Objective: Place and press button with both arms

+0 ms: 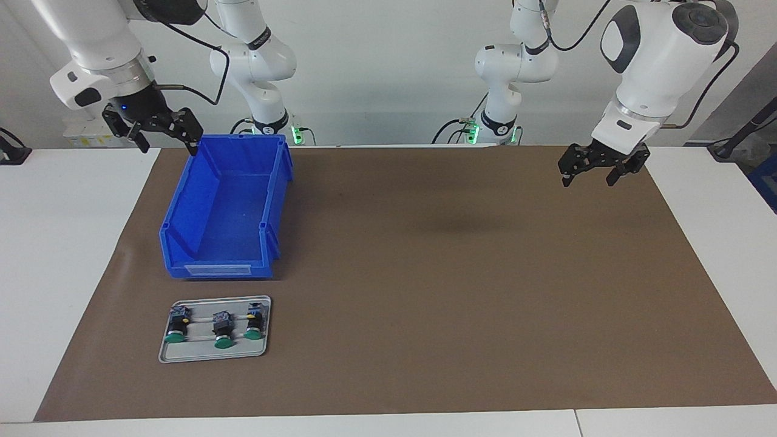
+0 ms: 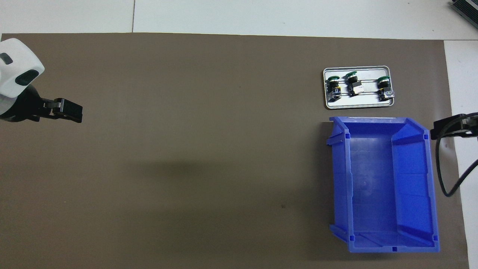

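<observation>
With both grippers open and empty, the right gripper (image 1: 165,135) hanging beside the blue bin (image 1: 226,212) should descend squarely over one green button (image 1: 223,331) on the grey tray (image 1: 213,356), while the left gripper (image 1: 597,169) waits.

Both arms hung raised, wrists bent downward. The left end effector (image 1: 587,172) stood open and empty. The right end effector (image 1: 164,138) was likewise open, holding nothing.

In the overhead view the right pincer (image 2: 446,129) is cut off by the frame edge, fingertips hidden
</observation>
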Robot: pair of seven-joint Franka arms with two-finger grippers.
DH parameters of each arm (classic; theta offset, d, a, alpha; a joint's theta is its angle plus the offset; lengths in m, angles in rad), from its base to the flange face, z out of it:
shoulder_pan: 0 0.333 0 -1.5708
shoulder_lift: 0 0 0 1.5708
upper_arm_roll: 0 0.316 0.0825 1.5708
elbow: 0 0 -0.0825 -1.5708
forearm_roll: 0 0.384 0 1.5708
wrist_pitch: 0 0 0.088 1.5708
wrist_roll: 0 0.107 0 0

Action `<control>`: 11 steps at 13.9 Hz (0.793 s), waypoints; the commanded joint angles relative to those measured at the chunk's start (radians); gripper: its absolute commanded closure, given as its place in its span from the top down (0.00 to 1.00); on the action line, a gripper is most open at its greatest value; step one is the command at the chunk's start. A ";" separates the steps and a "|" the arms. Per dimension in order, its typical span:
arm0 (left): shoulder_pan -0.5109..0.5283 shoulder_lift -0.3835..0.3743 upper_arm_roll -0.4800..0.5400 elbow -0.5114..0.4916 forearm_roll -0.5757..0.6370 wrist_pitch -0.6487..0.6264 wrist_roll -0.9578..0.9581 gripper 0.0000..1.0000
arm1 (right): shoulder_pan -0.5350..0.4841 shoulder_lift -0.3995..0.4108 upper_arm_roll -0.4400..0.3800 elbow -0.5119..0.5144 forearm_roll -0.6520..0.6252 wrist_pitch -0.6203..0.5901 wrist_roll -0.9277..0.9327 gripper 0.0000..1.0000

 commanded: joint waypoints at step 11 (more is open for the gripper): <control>0.022 -0.032 0.013 -0.015 0.012 -0.015 0.141 1.00 | -0.025 0.038 0.012 -0.072 0.021 0.235 -0.025 1.00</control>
